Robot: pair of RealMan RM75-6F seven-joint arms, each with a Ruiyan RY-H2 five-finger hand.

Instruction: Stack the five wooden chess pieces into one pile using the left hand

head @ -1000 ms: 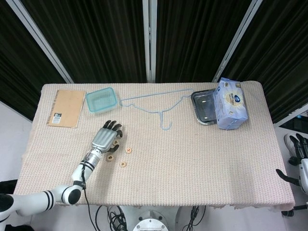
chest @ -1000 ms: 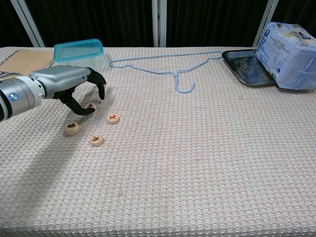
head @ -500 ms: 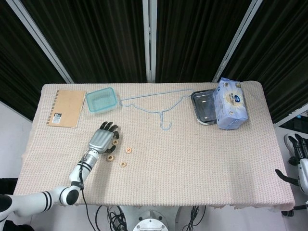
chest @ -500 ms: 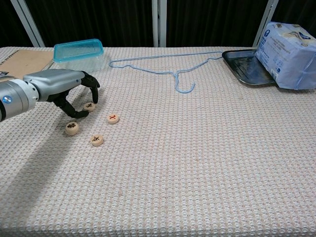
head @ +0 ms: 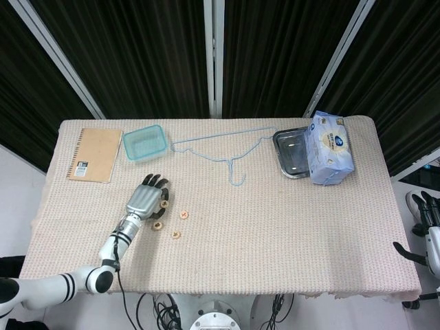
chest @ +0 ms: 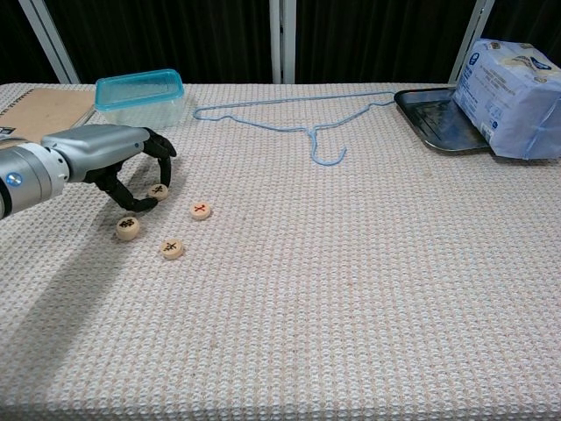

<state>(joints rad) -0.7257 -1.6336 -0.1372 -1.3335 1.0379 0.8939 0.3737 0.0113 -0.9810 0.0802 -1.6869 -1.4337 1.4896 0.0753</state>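
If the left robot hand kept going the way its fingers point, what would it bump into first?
Probably the wooden chess piece just under the left robot hand's curled fingertips; depth is hard to judge.

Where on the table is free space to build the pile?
Free: the wide cloth between the loose chess pieces and the metal tray, below the blue hanger. Crowded: the far-left corner, with the left hand, the teal container and the notebook.

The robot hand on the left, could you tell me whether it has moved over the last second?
Yes. The left robot hand has drawn back toward the table's left edge, away from the blue hanger, fingers curled around a chess piece.
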